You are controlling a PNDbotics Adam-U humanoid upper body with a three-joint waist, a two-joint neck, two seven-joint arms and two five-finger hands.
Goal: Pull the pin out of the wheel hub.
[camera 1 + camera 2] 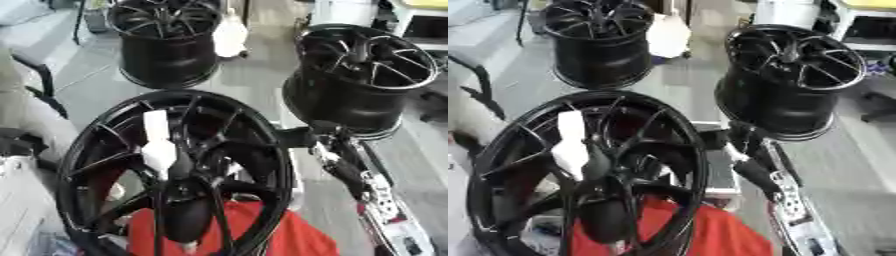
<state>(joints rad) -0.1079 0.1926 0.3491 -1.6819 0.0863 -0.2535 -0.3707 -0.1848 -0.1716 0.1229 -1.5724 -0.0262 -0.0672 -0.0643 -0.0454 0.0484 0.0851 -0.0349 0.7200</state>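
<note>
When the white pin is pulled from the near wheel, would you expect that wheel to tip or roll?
Probably it would stay put: the near wheel looks large, rigid and likely heavy beside the slim white pin. It seems to lean on a red support, so a sideways pull might rock it.

Both head eyes look steeply down, close over the same wheel hub.
</note>
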